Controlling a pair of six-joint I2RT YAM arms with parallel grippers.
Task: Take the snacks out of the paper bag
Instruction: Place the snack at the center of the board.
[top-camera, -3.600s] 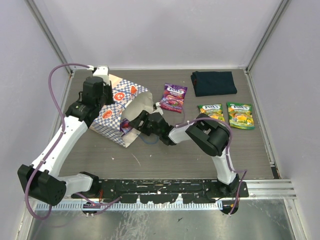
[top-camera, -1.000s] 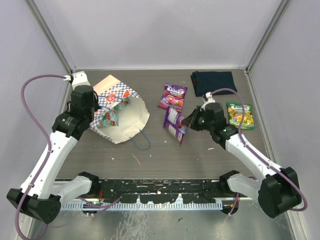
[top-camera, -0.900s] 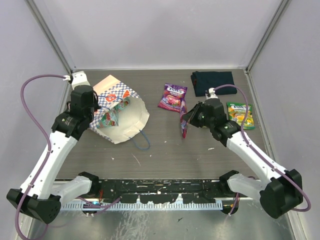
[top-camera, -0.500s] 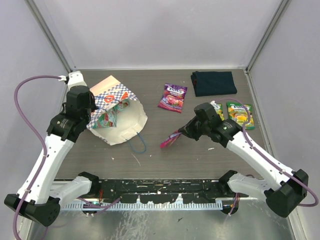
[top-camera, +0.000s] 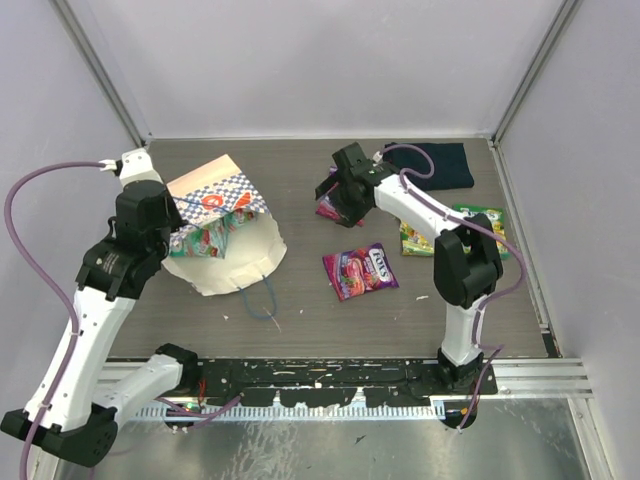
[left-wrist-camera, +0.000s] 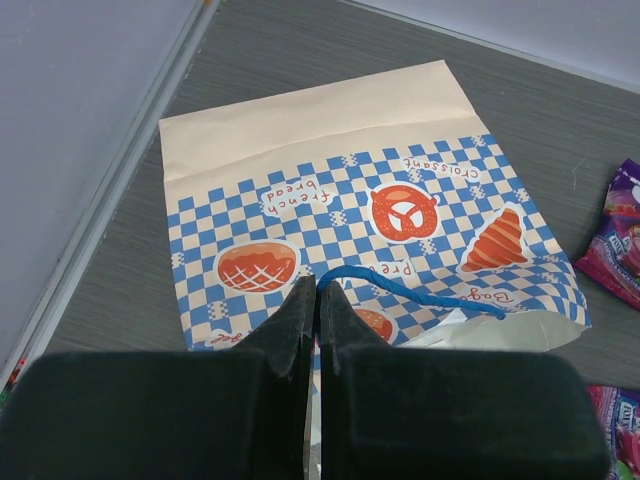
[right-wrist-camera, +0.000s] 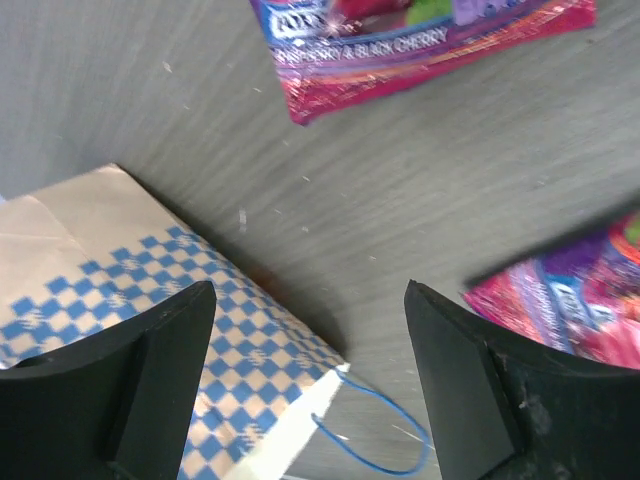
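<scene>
The paper bag (top-camera: 225, 240) lies on its side at the left, mouth towards the near right, with snacks (top-camera: 205, 238) showing inside. My left gripper (top-camera: 168, 228) is shut on the bag's blue cord handle (left-wrist-camera: 400, 292) at the rim of the paper bag (left-wrist-camera: 330, 180). My right gripper (top-camera: 338, 198) is open and empty, over one purple packet (top-camera: 326, 209). A second purple packet (top-camera: 360, 271) lies flat mid-table. In the right wrist view, my open right gripper (right-wrist-camera: 308, 292) frames bare table, with the bag (right-wrist-camera: 150, 270) at the left and purple packets above (right-wrist-camera: 420, 40) and at the right (right-wrist-camera: 570, 290).
Two green packets (top-camera: 414, 241) (top-camera: 484, 222) lie at the right, partly behind the right arm. A dark navy folded cloth (top-camera: 440, 165) lies at the far right. The bag's other blue handle (top-camera: 258, 300) trails on the table near its mouth.
My right gripper has let go of the purple packet, which now lies mid-table, and has swung to the far middle. My left gripper has tilted the bag further.
</scene>
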